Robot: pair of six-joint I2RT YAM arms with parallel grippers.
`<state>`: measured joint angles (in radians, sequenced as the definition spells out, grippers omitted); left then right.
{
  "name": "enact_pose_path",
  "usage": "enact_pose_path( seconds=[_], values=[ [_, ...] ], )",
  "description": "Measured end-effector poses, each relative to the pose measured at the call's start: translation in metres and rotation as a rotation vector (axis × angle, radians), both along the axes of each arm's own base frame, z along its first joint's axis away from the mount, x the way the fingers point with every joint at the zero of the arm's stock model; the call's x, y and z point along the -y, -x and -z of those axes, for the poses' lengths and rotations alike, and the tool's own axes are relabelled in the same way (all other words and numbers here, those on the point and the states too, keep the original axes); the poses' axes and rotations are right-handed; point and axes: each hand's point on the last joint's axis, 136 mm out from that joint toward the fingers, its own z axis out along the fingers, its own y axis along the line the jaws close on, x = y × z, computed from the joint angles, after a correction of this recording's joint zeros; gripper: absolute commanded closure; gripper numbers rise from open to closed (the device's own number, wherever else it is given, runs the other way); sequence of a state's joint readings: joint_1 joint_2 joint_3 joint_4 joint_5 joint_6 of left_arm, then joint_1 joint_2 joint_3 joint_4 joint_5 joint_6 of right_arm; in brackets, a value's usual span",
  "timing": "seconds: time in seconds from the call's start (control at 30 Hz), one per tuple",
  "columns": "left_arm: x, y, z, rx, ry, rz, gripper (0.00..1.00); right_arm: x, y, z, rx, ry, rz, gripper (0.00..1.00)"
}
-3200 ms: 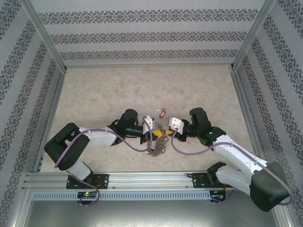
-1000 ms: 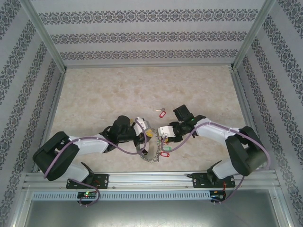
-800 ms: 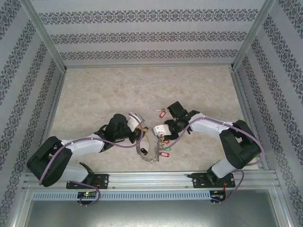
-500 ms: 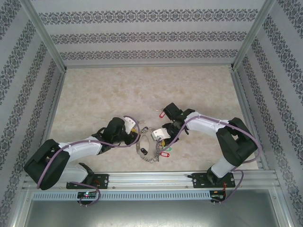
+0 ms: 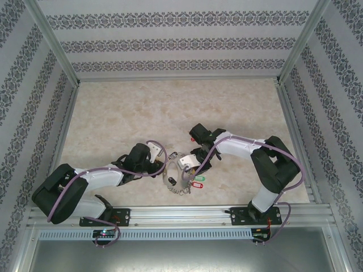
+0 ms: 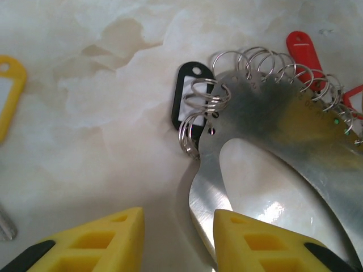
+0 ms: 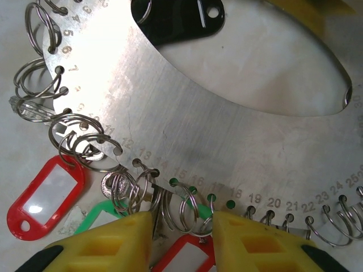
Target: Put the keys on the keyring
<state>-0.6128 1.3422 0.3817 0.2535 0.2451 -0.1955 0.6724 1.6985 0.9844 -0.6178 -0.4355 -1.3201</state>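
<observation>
The keyring (image 5: pixel 177 182) lies flat on the table between both arms. It is a crescent metal plate (image 7: pixel 227 141) with numbered holes strung with split rings. My left gripper (image 6: pixel 176 222) is open, and the plate's thin arm (image 6: pixel 205 187) runs against its right finger. My right gripper (image 7: pixel 181 224) is open over the plate's outer edge, with split rings (image 7: pixel 190 207) between its fingertips. Red (image 7: pixel 48 195) and green (image 7: pixel 105 215) tags hang there. A black tag (image 6: pixel 189 102) sits inside the crescent. A yellow tag (image 6: pixel 8 93) lies apart to the left. A red tagged key (image 5: pixel 193 136) peeks from behind the right arm.
The marble table (image 5: pixel 130 113) stretches open toward the back, walled by patterned panels (image 5: pixel 181 42). An aluminium rail (image 5: pixel 181 215) carrying both arm bases runs along the near edge. The right arm's elbow (image 5: pixel 275 164) is folded close by the right wall.
The right arm has folded in and its gripper has slid left and nearer, onto the keyring's edge. The left gripper has drawn back slightly to the left. The keyring stays on the table.
</observation>
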Motion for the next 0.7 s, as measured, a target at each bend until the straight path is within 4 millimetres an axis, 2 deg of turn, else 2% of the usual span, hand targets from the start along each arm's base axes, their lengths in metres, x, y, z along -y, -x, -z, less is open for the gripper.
enact_pose_path(
  seconds=[0.23, 0.57, 0.7],
  values=[
    [-0.003, 0.002, 0.004, -0.01, -0.007, -0.012, 0.63, -0.003, -0.005, 0.0, -0.012, 0.02, -0.018, 0.73],
    [-0.006, 0.002, 0.004, -0.011, -0.008, -0.032, 0.65, -0.003, 0.005, 0.004, -0.03, 0.051, -0.055, 0.72],
    [-0.007, 0.001, 0.005, -0.012, -0.011, -0.042, 0.65, 0.0, 0.005, 0.006, -0.028, 0.067, -0.058, 0.8]
  ],
)
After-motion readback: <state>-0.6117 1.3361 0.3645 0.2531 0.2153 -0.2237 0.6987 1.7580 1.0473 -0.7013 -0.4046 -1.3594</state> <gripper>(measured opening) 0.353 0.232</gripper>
